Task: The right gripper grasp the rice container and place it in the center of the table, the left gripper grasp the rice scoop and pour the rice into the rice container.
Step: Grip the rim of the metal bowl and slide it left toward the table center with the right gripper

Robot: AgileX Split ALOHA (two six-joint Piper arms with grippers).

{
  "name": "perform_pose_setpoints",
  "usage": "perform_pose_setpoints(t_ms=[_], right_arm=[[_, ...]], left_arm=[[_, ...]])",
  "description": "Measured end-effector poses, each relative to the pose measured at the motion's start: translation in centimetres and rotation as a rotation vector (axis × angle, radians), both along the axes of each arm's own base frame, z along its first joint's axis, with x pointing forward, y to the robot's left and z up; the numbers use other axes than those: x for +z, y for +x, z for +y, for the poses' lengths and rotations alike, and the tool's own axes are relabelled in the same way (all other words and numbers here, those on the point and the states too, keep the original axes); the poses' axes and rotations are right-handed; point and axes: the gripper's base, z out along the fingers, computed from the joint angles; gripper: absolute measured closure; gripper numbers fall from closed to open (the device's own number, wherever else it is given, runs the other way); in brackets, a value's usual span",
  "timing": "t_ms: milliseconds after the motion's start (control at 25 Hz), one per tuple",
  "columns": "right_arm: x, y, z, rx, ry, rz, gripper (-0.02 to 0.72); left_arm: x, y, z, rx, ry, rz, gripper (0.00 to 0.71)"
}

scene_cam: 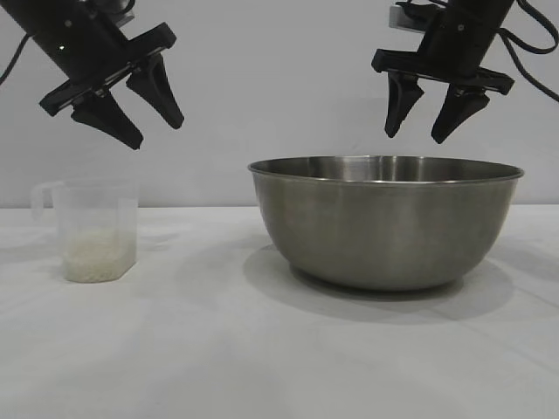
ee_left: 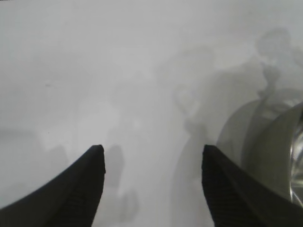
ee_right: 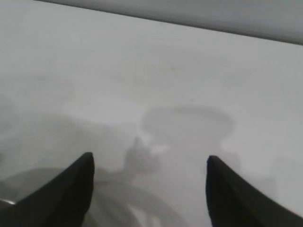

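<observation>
The rice container (scene_cam: 385,221), a large steel bowl, stands on the white table (scene_cam: 218,349) right of the middle. Its edge also shows in the left wrist view (ee_left: 284,146). The rice scoop (scene_cam: 94,229), a clear plastic cup with a side handle, stands at the left with rice (scene_cam: 96,256) in its bottom. My left gripper (scene_cam: 155,131) hangs open and empty above the scoop; in its wrist view (ee_left: 151,151) only bare table lies between its fingers. My right gripper (scene_cam: 414,135) hangs open and empty above the bowl's right part; its wrist view (ee_right: 149,158) shows table and a faint bowl rim.
A plain grey wall (scene_cam: 279,87) stands behind the table. The table's far edge shows in the right wrist view (ee_right: 189,26). Cables trail from the right arm (scene_cam: 533,44).
</observation>
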Motion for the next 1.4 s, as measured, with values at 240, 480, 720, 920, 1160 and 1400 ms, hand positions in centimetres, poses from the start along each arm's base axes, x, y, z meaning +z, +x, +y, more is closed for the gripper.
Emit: perform_pose_setpoints(t_ms=[240, 480, 720, 920, 1160, 1400], right_arm=[[-0.2, -0.3, -0.1, 0.012, -0.014, 0.032, 0.280], [1.8, -1.9, -0.5, 0.056, -0.061, 0.104, 0.280], [3.0, -4.7, -0.9, 0.117, -0.101, 0.315, 0.280], [2.9, -4.9, -0.9, 0.083, -0.089, 0.350, 0.280], [0.6, -4.8, -0.8, 0.018, -0.070, 0.432, 0.280], [-3.4, -4.4, -0.5, 0.005, -0.059, 0.538, 0.280]], left_arm=[[0.0, 0.0, 0.0, 0.000, 0.000, 0.000, 0.281], [0.0, 0.0, 0.0, 0.000, 0.000, 0.000, 0.281], [0.0, 0.0, 0.0, 0.000, 0.000, 0.000, 0.281], [0.0, 0.0, 0.0, 0.000, 0.000, 0.000, 0.281], [0.0, 0.0, 0.0, 0.000, 0.000, 0.000, 0.281], [0.0, 0.0, 0.0, -0.001, 0.000, 0.001, 0.281]])
